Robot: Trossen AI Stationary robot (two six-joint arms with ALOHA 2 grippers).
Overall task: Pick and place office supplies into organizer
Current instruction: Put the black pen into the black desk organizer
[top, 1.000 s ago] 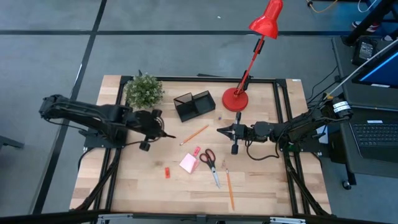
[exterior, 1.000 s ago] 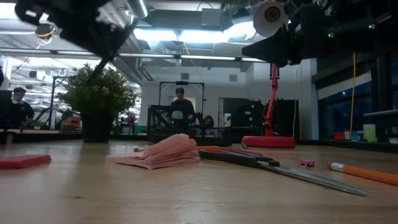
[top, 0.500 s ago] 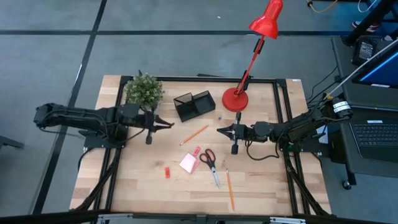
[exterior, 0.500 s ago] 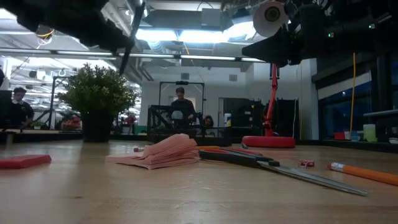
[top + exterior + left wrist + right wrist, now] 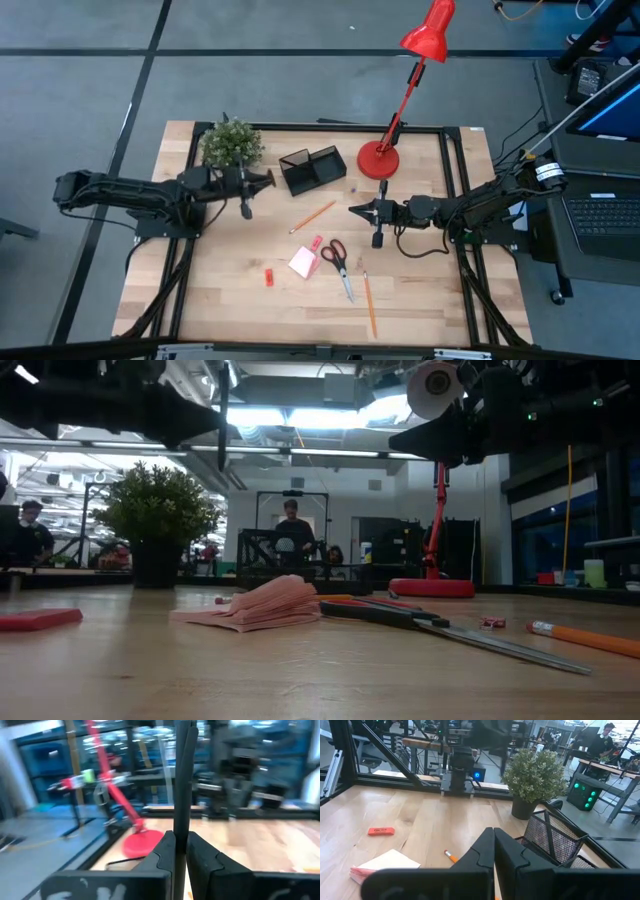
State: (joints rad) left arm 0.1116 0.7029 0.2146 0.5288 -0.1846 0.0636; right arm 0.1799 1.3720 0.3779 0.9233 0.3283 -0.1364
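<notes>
Grey floor [image 5: 300, 90], ceiling striplights [image 5: 300, 415], wooden table [image 5: 230, 290].

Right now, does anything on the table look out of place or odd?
The pink note pad looks odd: its sheets fan upward instead of lying flat. The scissors and pencils lie scattered at different angles.

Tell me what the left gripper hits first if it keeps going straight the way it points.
Probably the organizer. The left gripper, shut on a black pen, points right toward it from close by. It seems raised, so it might pass over the rim.
</notes>
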